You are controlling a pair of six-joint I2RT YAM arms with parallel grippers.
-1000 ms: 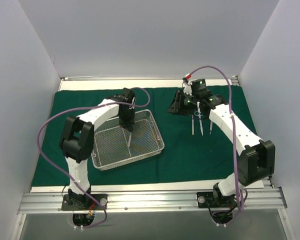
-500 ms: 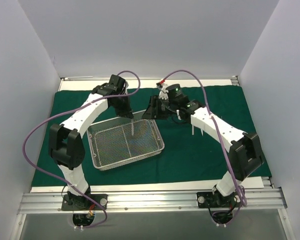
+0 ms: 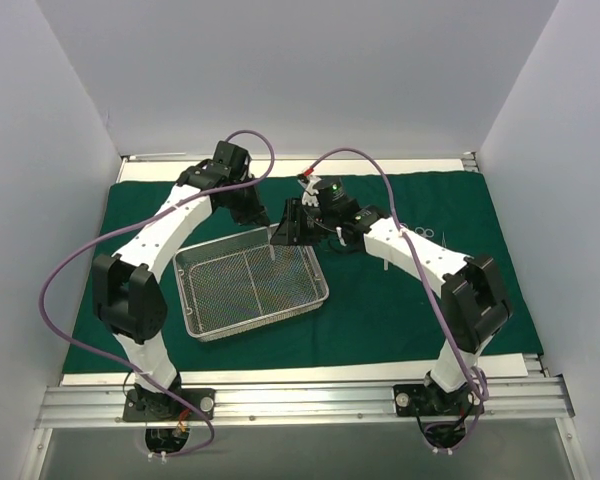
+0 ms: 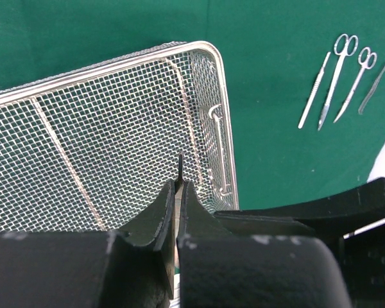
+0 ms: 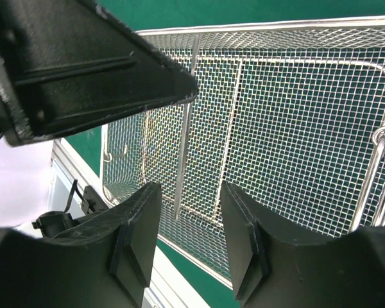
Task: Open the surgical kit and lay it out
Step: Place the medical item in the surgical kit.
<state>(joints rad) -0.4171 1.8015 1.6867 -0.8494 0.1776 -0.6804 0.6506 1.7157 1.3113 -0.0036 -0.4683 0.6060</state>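
The dark green cloth (image 3: 380, 310) lies spread flat, with the wire-mesh tray (image 3: 260, 318) on it left of centre. Above the tray's far right corner, my left gripper (image 4: 177, 186) is shut on a slim silver instrument (image 4: 180, 163), which hangs down over the mesh (image 4: 115, 128). My right gripper (image 3: 288, 225) sits just right of it, open. In the right wrist view the instrument (image 5: 185, 147) hangs in line with the gap of the open right gripper (image 5: 189, 187), a little beyond the tips and untouched. Several instruments (image 4: 337, 77) lie side by side on the cloth to the right.
White walls close in the left, right and back. The cloth's white underlay (image 3: 300, 372) shows along the near edge, with the metal rail (image 3: 300, 400) and both arm bases below it. My right forearm (image 3: 410, 250) partly covers the laid-out instruments.
My right arm swung left from the laid-out instruments to the tray's far corner, its jaws opening wider. My left arm carried its instrument up towards that same corner.
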